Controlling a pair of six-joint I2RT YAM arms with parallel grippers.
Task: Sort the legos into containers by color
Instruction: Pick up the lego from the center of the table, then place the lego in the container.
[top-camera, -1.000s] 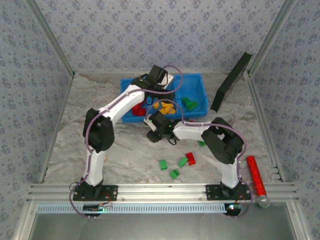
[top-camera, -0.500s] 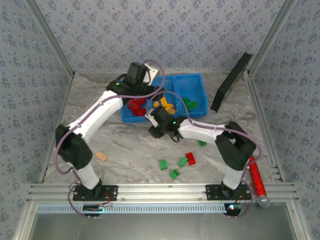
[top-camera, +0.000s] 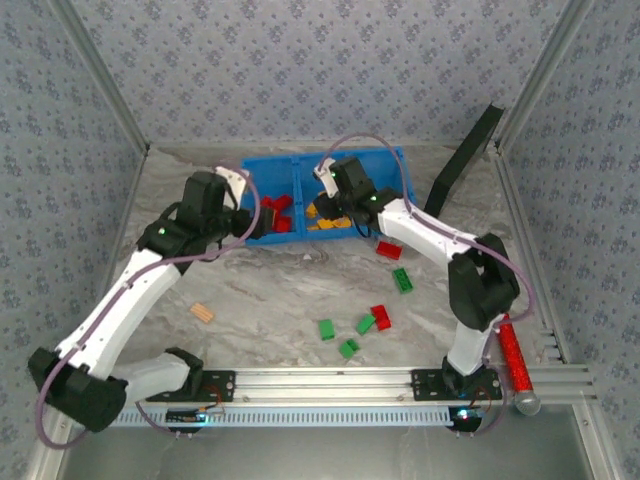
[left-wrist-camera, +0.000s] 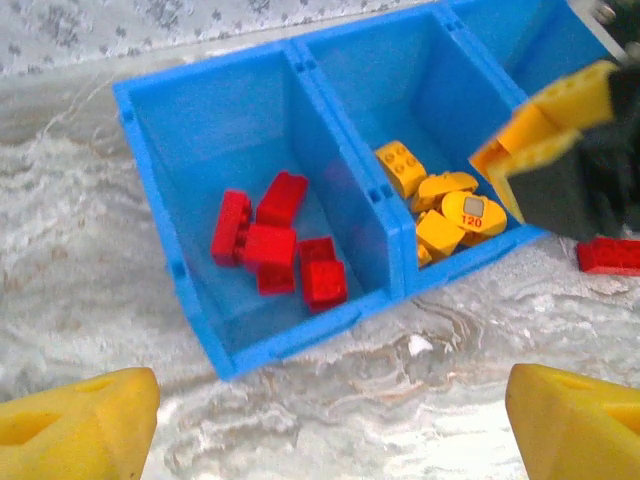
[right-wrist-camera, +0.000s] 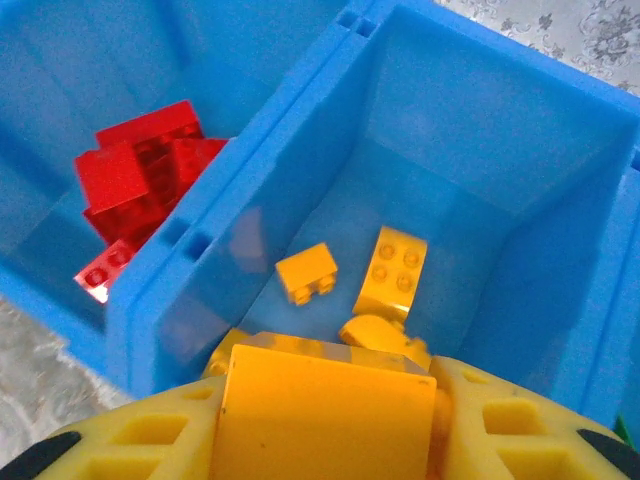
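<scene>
The left arm swings from its base out toward 8 o'clock and folds at an elbow over the near-left corner of the tabletop (top-camera: 270, 290). Its forearm then runs up toward 1 o'clock. That puts the left gripper (top-camera: 252, 224) at the 9 o'clock end of the blue bin (top-camera: 385, 153). Its fingers (left-wrist-camera: 80, 430) stand wide apart with nothing between them, bare tabletop below and the bin just ahead.

The right arm rises from its base, bends at an elbow out toward 3 o'clock, and stretches its forearm toward 10 o'clock across the bin's right compartment, hiding much of it from above. The right gripper (top-camera: 345, 190) hangs over the middle compartment, pinched onto an orange-yellow brick (right-wrist-camera: 325, 405).

The bin lies at 12 o'clock on the tabletop. Its left compartment holds the red bricks (left-wrist-camera: 275, 245), and the middle one holds the orange-yellow pieces (left-wrist-camera: 440, 205).

A loose red brick (top-camera: 388, 250) lies just at the bin's 5 o'clock, beside the right forearm, with a long green brick (top-camera: 402, 280) near it. Further toward 6 o'clock sit a second red brick (top-camera: 381, 317) and three green bricks (top-camera: 348, 348). A tan block (top-camera: 202, 313) lies at 8 o'clock, under the left forearm's line. A black slab (top-camera: 462, 165) leans against the wall at 2 o'clock. A red glittery cylinder (top-camera: 512, 355) lies at 4 o'clock by the right base.
</scene>
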